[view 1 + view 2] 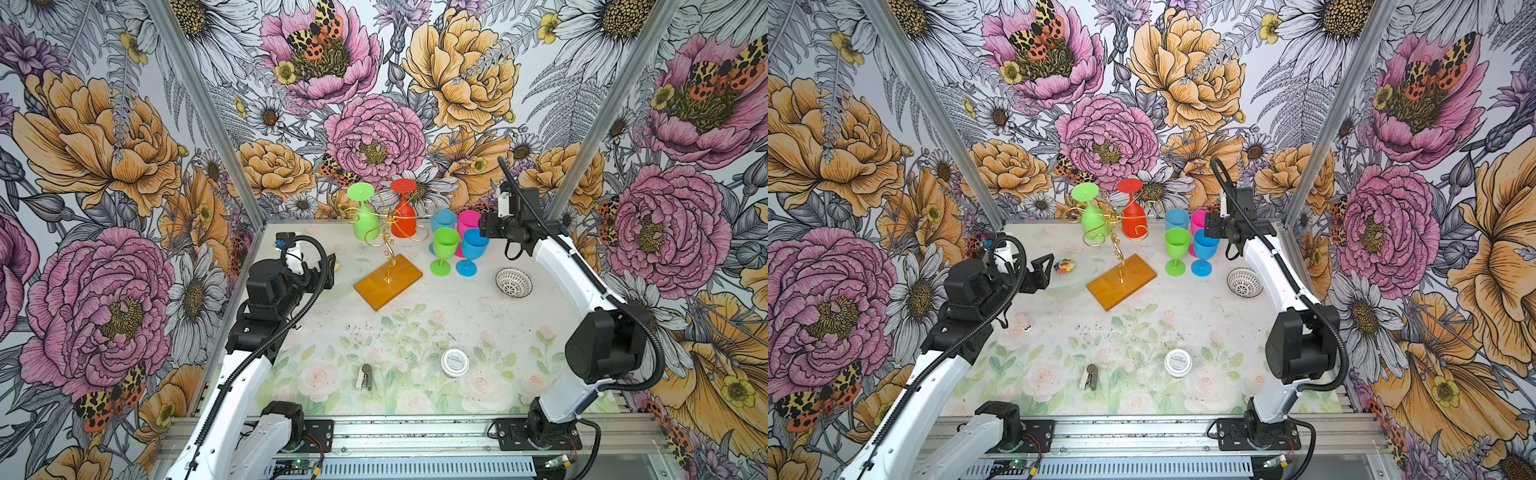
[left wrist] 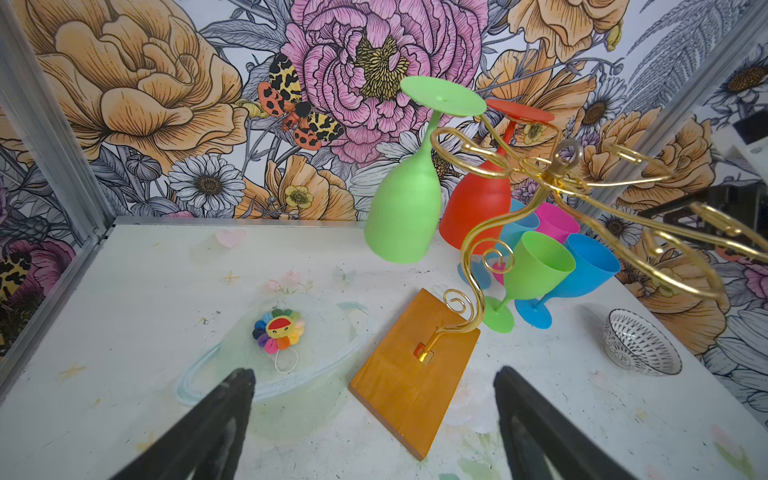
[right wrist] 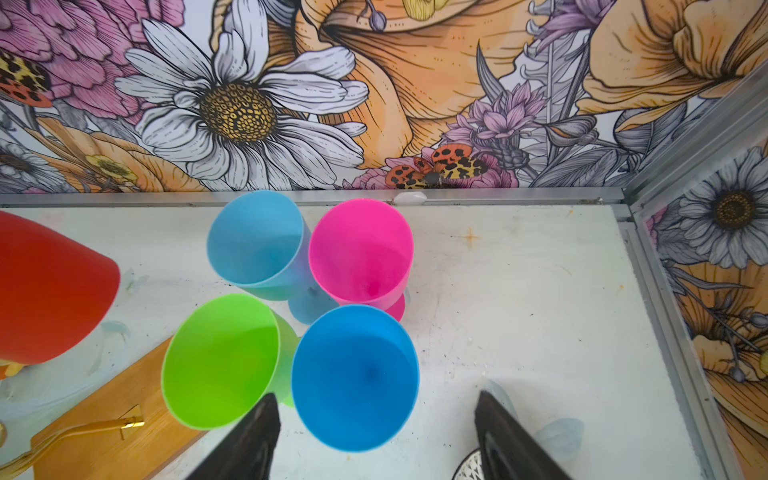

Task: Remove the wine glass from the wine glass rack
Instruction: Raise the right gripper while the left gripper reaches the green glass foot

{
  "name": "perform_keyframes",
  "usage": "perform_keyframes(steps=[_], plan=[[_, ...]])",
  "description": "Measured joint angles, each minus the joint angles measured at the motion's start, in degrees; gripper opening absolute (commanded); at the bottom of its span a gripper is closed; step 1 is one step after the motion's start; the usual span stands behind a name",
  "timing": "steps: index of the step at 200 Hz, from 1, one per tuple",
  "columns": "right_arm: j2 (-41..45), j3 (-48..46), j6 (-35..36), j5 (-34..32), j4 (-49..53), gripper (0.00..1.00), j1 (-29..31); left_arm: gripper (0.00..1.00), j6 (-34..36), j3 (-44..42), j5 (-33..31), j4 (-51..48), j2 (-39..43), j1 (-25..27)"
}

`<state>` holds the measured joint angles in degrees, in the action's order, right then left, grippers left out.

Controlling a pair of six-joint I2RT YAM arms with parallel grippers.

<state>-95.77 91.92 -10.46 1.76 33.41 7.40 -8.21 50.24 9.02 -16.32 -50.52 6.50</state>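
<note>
The wine glass rack (image 1: pixel 388 281) (image 1: pixel 1121 282) (image 2: pixel 415 374), gold wire on an orange wooden base, stands mid-table. A green wine glass (image 1: pixel 365 220) (image 2: pixel 405 212) and a red one (image 1: pixel 404 218) (image 2: pixel 473 212) (image 3: pixel 45 291) hang upside down from its arms. To its right, light blue (image 3: pixel 257 241), pink (image 3: pixel 361 249), green (image 3: pixel 220 361) and blue (image 3: pixel 355 378) (image 1: pixel 473 245) glasses stand upright on the table. My right gripper (image 3: pixel 376 399) (image 1: pixel 484 226) is open just above the blue glass's rim, holding nothing. My left gripper (image 2: pixel 374 374) (image 1: pixel 1042 270) is open and empty, left of the rack.
A rainbow flower toy (image 2: pixel 279 330) lies on the table near the left gripper. A patterned bowl (image 1: pixel 514 282) sits right of the standing glasses. A white round tin (image 1: pixel 455 362) and a small grey clip (image 1: pixel 365 377) lie near the front.
</note>
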Motion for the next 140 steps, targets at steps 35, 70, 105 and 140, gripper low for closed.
perform_keyframes(steps=[35, 70, 105, 140], plan=[[5.81, -3.63, 0.37, 5.84, -0.28, 0.74, 0.02, 0.88, -5.25, 4.96, 4.61, -0.39, -4.79, -4.02], [10.38, -8.31, 2.01, 12.28, -0.31, 0.74, 0.02, 0.85, -10.45, 9.35, 8.50, 0.24, -9.14, -5.42], [14.62, -12.94, 3.69, 17.73, -0.42, 0.74, 0.31, 0.78, -16.50, 16.55, 13.00, 1.55, -15.87, -6.08], [18.16, -16.98, 4.24, 20.61, -1.36, 0.74, 1.33, 0.69, -23.41, 22.91, 17.59, 2.99, -23.02, -6.56]])
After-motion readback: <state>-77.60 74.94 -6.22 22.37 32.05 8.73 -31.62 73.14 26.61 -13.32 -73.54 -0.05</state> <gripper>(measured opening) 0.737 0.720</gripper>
